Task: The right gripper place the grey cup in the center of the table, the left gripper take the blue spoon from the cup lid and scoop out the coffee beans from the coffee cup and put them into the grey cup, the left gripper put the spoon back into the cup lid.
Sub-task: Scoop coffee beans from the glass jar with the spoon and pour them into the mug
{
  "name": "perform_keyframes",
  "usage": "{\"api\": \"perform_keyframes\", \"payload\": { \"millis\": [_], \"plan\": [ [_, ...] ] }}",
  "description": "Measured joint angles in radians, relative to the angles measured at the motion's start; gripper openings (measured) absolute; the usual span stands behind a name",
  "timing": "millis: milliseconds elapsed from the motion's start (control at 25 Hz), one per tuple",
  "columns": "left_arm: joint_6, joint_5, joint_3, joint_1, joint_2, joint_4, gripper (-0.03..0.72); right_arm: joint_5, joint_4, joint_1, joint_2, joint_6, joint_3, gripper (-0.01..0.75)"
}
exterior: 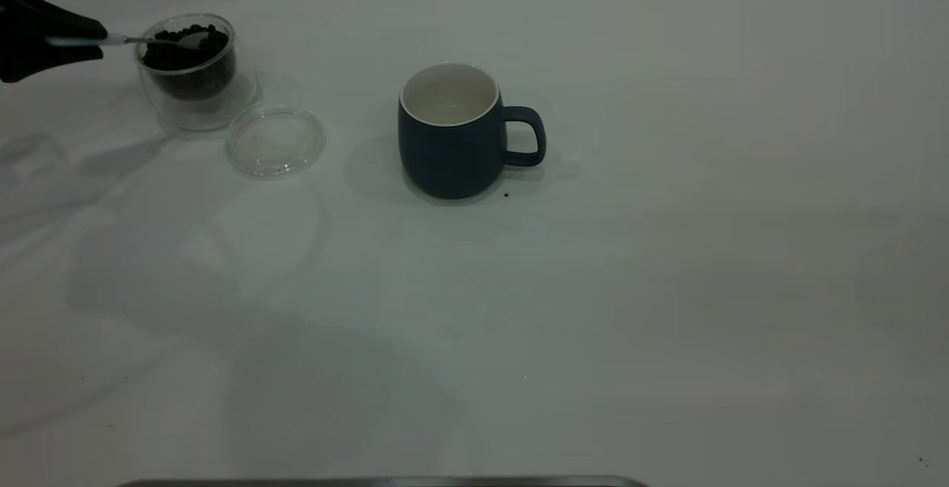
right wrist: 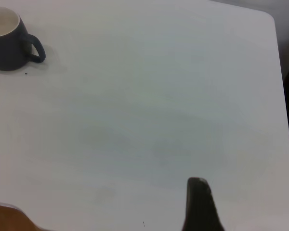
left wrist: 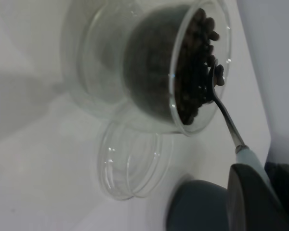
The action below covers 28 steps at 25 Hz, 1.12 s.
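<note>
We see the left gripper (exterior: 93, 41) at the far left edge of the table (exterior: 667, 287), its fingers pinched on the pale handle of the blue spoon (exterior: 148, 40). The spoon reaches level across to the coffee cup (exterior: 189, 72), and its metal bowl sits at the top of the coffee beans (exterior: 185, 42) heaped inside; in the left wrist view a bean or two lies on the spoon's bowl (left wrist: 214, 79). The clear glass is filled with beans almost to its rim. Just beside it, toward the middle of the table, lies the cup lid (exterior: 276, 140), flat, with nothing in it. Farther on, well apart from both, the grey cup (exterior: 452, 135) stands upright near the table's centre, handle toward the right arm's side, its white inside bare. Of the right gripper (right wrist: 200, 207) we see only one dark tip in its own wrist view, far from the mug, and we cannot tell whether its fingers are spread or pressed together.
</note>
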Motion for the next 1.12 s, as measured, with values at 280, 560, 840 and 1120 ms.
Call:
{"api": "perform_keyframes", "payload": {
  "millis": [280,560,840,1120],
  "plan": [
    [-0.001,0.003,0.0,0.0,0.0,0.001,0.122,0.0,0.0,0.0,0.0,0.0,0.0,0.459],
    [0.03,0.035,0.0,0.019,0.0,0.005,0.122,0.0,0.0,0.0,0.0,0.0,0.0,0.459],
    [0.081,0.178,0.0,0.103,0.0,0.008,0.122,0.0,0.0,0.0,0.0,0.0,0.0,0.459],
    [0.105,0.268,0.0,0.121,0.0,0.041,0.122,0.0,0.0,0.0,0.0,0.0,0.0,0.459]
  ]
}}
